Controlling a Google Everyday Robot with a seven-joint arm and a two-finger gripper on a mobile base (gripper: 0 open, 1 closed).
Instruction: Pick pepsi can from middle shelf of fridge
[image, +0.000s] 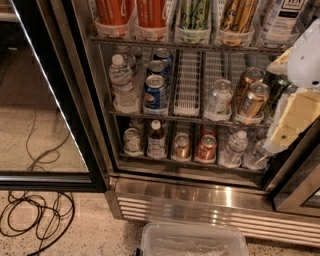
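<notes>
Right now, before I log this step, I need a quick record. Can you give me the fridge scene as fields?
target: pepsi can, upright, front of its lane
shelf: middle shelf, second lane from left
left neighbour: water bottle
right neighbour: white lane tray, no cans in it
fridge: fridge, open
gripper: gripper, at the right edge of view, apart from the can
status: can not yet grasped
</notes>
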